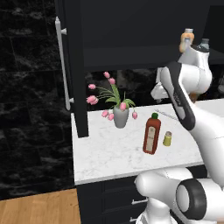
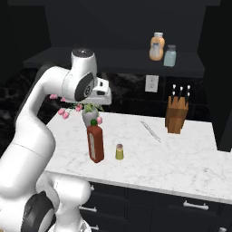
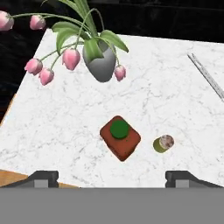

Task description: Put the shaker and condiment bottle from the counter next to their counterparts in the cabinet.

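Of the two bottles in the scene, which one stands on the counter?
The tall red-orange condiment bottle with the green cap; the short peach-orange bottle stands on the cabinet shelf.

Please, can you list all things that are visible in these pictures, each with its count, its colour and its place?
condiment bottle: one, red-orange with green cap, upright on the counter
shaker: one, yellow-green with grey cap, on the counter beside the red bottle
flower vase: one, grey with pink tulips, on the counter behind the red bottle
knife block: one, brown wood, at the back of the counter
thin silver utensil: one, lying flat on the counter
peach-orange bottle: one, on the cabinet shelf
blue-grey shaker: one, on the shelf beside it
cabinet: one, black, door open, silver bar handle
counter: one, white marble
tool: one, dark tips, open, above the red bottle
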